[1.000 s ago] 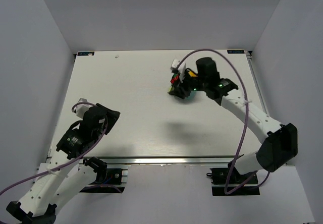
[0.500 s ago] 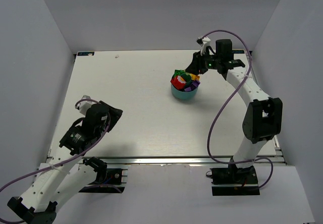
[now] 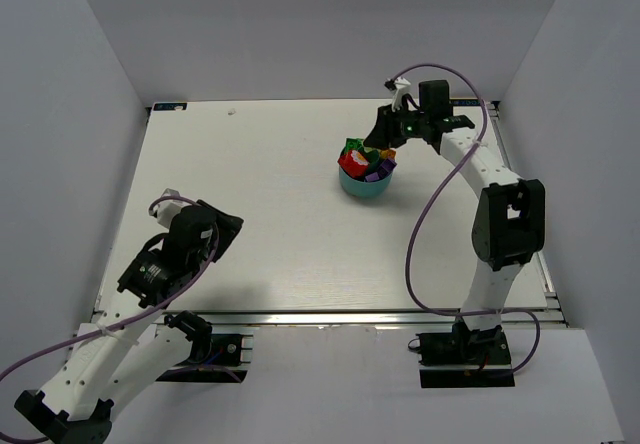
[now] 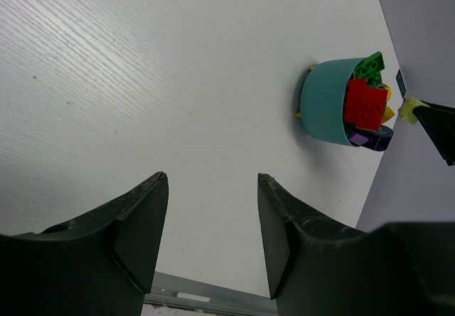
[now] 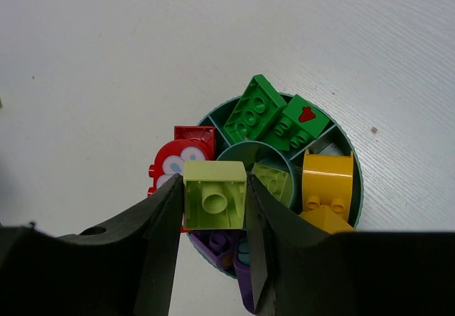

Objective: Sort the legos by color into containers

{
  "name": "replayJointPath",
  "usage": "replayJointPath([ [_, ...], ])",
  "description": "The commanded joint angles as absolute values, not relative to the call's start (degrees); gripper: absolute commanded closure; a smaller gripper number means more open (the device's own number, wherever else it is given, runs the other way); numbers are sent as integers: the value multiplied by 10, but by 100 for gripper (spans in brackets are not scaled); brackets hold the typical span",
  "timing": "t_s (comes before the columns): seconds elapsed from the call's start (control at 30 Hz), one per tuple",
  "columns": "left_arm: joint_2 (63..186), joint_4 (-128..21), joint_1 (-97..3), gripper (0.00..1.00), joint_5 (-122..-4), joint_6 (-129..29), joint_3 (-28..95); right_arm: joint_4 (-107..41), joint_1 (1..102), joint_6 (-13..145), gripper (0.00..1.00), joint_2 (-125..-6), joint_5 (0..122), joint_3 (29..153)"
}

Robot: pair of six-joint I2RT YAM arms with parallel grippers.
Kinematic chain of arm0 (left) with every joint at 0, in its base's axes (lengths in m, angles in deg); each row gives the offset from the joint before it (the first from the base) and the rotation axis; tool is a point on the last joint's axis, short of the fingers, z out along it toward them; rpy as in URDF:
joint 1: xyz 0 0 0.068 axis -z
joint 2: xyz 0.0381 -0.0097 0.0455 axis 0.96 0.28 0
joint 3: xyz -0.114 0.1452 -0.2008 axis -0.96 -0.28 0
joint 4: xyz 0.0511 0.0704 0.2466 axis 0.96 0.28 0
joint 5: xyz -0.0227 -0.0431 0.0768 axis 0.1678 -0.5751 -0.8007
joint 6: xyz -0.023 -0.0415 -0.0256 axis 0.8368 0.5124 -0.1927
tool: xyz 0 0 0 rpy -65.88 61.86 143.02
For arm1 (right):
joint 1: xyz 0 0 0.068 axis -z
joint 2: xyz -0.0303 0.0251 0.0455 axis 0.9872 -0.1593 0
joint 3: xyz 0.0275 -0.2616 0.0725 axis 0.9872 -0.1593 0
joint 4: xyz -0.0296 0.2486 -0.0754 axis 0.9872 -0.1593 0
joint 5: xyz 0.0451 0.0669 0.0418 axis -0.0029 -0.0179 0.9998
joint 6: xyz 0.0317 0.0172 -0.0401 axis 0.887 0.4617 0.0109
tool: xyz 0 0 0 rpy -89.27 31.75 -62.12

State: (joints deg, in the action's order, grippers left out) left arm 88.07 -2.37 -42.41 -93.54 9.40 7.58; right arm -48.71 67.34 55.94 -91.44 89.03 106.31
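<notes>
The teal bowl (image 3: 366, 186) stands on the table at the back right, with legos in its wedges. In the right wrist view the bowl (image 5: 355, 188) holds green bricks (image 5: 257, 109), red pieces (image 5: 170, 163), yellow bricks (image 5: 327, 181), purple bricks (image 5: 220, 245) and a lime brick (image 5: 274, 181) in its central cup. My right gripper (image 5: 213, 203) is shut on a second lime brick (image 5: 215, 193) and holds it above the bowl, hollow underside toward the camera. My left gripper (image 4: 212, 238) is open and empty, raised at the near left, far from the bowl (image 4: 323, 102).
White walls close in the table (image 3: 260, 214) on the left, back and right. The right arm's purple cable (image 3: 430, 214) loops over the table's right side. The metal rail (image 3: 330, 319) runs along the near edge.
My right arm swung from over the bowl's right side to the back right and now reaches in from behind. The bowl stayed put. The left arm barely moved.
</notes>
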Motion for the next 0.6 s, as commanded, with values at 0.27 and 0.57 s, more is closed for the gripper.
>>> replayJointPath([
  [0.27,887,-25,-426,37,-933,91,75,-478,676,549,67,-954,871,1098],
  [0.57,888,-22,-426,37,-934,91,77,-478,676,546,41,-958,868,1103],
])
